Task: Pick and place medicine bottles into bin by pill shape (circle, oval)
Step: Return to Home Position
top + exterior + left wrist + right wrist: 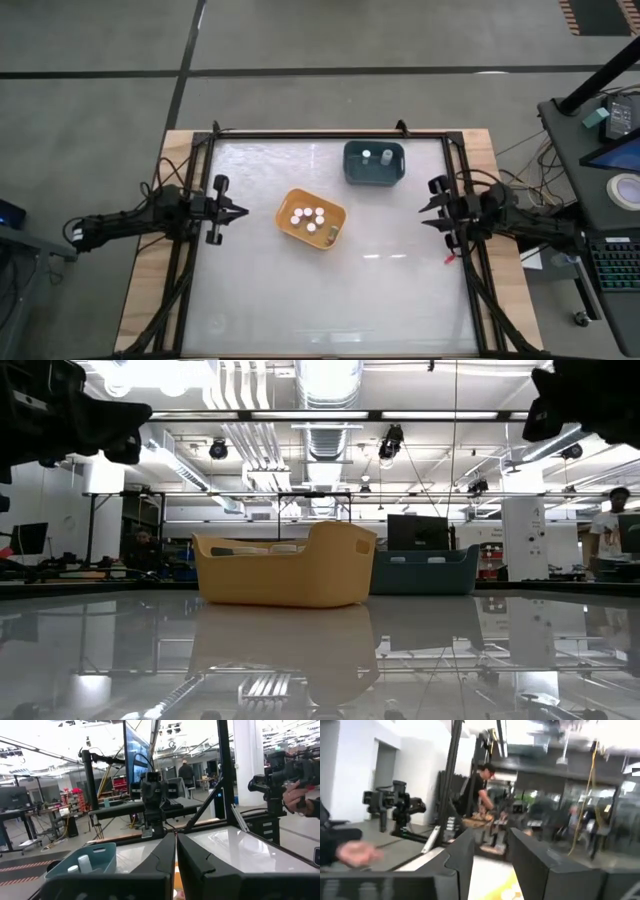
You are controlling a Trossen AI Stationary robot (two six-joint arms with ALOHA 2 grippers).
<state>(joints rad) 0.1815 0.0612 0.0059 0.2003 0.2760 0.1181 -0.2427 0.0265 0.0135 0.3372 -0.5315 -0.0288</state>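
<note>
An orange-yellow tub [335,213] stands on the white tabletop near the middle, with several white-capped bottles [308,215] upright in it. A dark teal tub [353,170] stands at the far side, right of centre, with two bottles [367,155] in it. My left gripper [243,211] hovers shut and empty left of the orange tub; its fingers show nearly together in the left wrist view [176,836]. My right gripper [428,205] hovers open and empty at the right, near the teal tub; it also shows in the right wrist view [492,837].
The low view shows the orange tub [285,570] in front and left of the teal tub [425,568], with bare glossy tabletop before them. A black frame [455,150] runs round the table. A person's hand [300,797] shows beyond the table.
</note>
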